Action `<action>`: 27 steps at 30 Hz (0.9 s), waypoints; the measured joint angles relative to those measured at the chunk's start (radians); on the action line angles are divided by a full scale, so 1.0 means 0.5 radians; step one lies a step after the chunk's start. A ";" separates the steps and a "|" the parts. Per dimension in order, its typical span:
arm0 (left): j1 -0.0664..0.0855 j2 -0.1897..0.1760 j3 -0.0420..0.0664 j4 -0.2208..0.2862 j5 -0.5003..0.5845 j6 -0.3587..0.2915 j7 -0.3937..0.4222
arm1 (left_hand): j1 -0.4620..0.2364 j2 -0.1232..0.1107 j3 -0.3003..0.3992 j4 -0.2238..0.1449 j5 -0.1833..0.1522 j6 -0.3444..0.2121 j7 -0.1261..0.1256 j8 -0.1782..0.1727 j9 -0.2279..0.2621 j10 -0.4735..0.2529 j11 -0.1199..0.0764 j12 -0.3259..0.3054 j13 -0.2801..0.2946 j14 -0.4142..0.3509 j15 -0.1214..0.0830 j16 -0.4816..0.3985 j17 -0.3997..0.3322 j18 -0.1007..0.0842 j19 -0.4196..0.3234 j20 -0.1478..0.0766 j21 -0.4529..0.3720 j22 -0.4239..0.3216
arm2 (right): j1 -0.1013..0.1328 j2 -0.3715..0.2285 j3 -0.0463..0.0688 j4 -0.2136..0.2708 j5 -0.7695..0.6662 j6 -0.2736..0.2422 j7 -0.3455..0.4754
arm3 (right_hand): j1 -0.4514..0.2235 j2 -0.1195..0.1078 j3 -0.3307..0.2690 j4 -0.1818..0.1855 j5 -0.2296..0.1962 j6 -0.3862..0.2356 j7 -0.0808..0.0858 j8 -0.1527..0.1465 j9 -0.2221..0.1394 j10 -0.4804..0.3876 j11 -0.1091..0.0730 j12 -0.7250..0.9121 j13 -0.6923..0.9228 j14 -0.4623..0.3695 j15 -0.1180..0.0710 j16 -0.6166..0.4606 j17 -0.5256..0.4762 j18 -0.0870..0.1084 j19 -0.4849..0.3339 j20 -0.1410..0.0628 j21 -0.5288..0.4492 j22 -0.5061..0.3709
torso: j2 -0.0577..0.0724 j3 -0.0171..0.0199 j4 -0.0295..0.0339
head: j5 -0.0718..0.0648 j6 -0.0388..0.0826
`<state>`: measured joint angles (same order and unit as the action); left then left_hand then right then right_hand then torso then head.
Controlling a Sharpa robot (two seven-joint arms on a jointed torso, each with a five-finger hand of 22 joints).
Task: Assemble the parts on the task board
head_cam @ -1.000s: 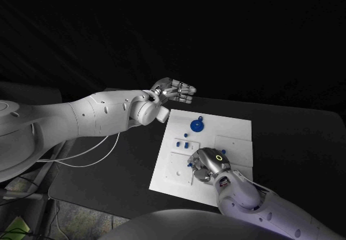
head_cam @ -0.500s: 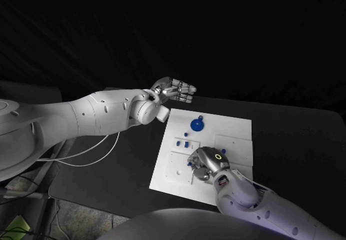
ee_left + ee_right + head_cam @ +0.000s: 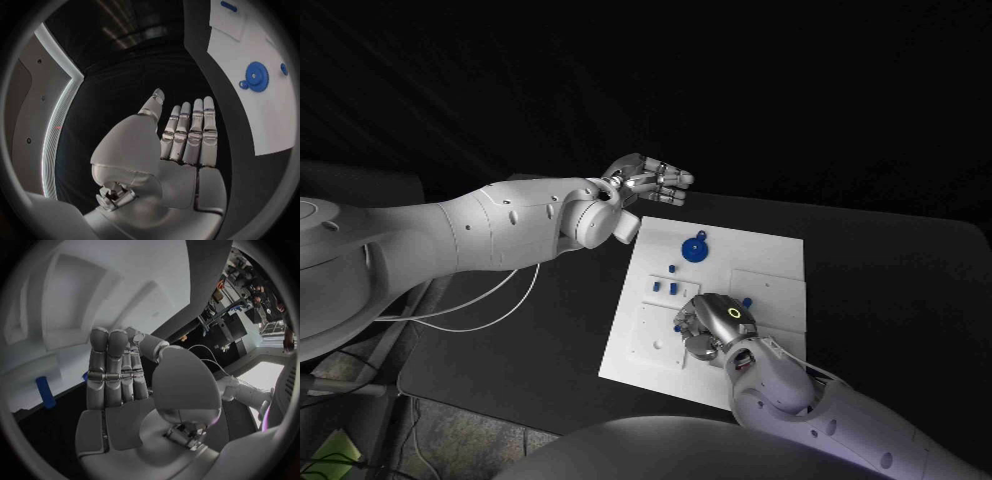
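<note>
Several blue parts lie loose on the task board in the head view, so most assembly looks undone; the right hand works low over them. Left wrist view: left hand empty, fingers straight. Right wrist view: right hand's grasp unclear.

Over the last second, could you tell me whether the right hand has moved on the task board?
No. The right hand stays over the task board, still just below the small blue parts, as before.

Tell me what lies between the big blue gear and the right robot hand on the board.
Head view: small blue pieces lie between gear and right robot hand.
</note>
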<state>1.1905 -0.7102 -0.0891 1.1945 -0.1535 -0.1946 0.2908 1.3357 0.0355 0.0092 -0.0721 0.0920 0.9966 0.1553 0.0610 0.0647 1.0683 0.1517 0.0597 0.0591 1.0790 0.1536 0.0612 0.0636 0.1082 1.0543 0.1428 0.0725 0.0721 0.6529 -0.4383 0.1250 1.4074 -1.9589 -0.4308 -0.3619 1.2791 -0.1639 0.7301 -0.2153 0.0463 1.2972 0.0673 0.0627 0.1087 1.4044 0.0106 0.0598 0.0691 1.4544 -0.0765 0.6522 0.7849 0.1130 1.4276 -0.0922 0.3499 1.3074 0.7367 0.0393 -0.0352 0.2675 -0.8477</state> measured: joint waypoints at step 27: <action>0.000 -0.006 0.000 -0.010 0.000 0.004 -0.005 | 0.000 0.000 0.000 0.000 0.000 0.000 0.000 0.000 0.000 0.000 0.000 0.000 0.000 0.000 0.000 0.000 0.000 0.000 -0.008 -0.007 0.000 0.000 | 0.005 -0.140 0.057 0.149 0.161 -0.029 -0.004 | -0.013 -0.091 0.011 0.047 0.063 -0.337 0.100 0.007 -0.083 -0.344 0.115 0.000 -0.014 0.003 0.054 0.008 -0.038 0.083 -0.015 0.049 -0.051 0.005 | -0.002 0.0008 -0.004 | -0.021 0.028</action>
<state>1.1906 -0.7134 -0.0891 1.1896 -0.1536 -0.1928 0.2883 1.3357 0.0355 0.0092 -0.0721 0.0920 0.9966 0.1553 0.0610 0.0647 1.0683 0.1517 0.0597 0.0591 1.0790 0.1536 0.0612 0.0636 0.1082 1.0506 0.1391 0.0725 0.0721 0.6556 -0.5082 0.1538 1.4818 -1.8784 -0.4455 -0.3638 1.2727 -0.2093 0.7358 -0.1919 0.0778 1.1288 0.1173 0.0664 0.0670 1.2326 0.0680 0.0600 0.0620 1.4558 -0.0495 0.6564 0.7658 0.1544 1.4203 -0.0675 0.3243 1.3097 0.7355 0.0397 -0.0373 0.2568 -0.8336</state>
